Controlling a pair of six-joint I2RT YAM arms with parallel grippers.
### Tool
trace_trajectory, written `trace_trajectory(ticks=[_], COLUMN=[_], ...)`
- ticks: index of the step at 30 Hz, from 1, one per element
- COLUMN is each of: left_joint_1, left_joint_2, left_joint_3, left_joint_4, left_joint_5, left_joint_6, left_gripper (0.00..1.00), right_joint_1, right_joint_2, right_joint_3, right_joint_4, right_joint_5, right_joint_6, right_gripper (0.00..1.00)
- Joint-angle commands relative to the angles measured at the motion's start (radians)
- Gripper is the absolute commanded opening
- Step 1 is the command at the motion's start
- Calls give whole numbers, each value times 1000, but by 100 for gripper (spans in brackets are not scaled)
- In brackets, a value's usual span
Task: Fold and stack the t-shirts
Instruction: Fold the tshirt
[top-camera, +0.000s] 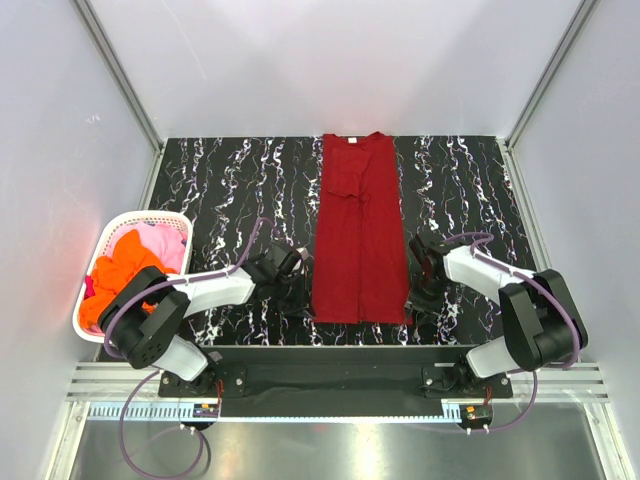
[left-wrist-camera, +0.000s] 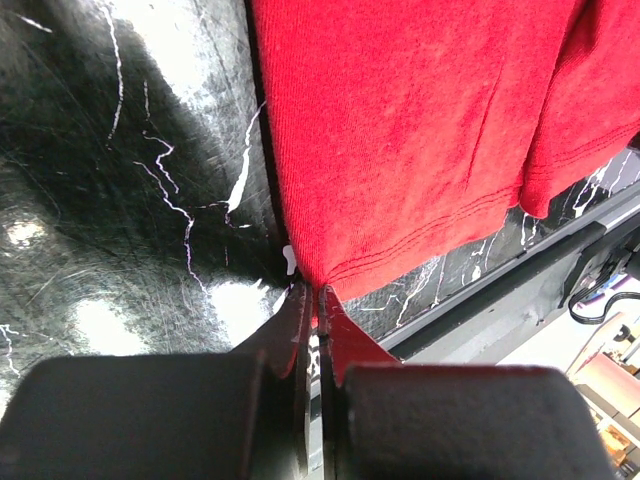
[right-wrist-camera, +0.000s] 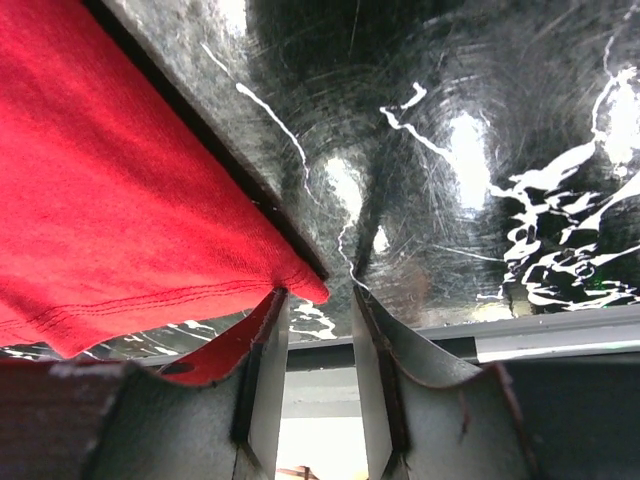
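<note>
Nearest the arms, the left pincer (left-wrist-camera: 312, 292) is shut to a sliver on the near left hem corner of the dark red t-shirt (top-camera: 358, 240), while the right pincer (right-wrist-camera: 317, 292) stands part open, the right corner poking into its gap unclamped. From those corners the shirt, a narrow folded strip flat on the black surface (top-camera: 220, 190), runs straight away to its collar at the far edge, so each arm sits closest to its own corner.
</note>
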Motion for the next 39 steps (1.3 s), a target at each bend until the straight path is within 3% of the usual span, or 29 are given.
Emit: trace_trajectory(ticks=[1,8,15,17,29,39], left_joint_1=[-7,-10,-14,-13,-11,80], left_joint_2=[-8,-8,-13,-11,1,188], left_joint_3=[28,34,40,44,129,387], left_joint_4=[35,37,38,38,0,-120], left_joint_5=[12,13,12,12,12,25], left_joint_6=[-5,-12,-26,-29,-51,35], left_gripper=[0,0,0,0,0,0], right_joint_1=[9,9,10,9,9,-45], right_joint_2=[15,41,34,35,-68,114], right_joint_3=[31,52,48,48,121,414], right_joint_4=[4,6,12,10,-36,-56], right_joint_5=[35,48,54,57,13,42], right_joint_6=[-22,-48,-45,-42,-59,-209], right_gripper=[38,32,11,0,0,0])
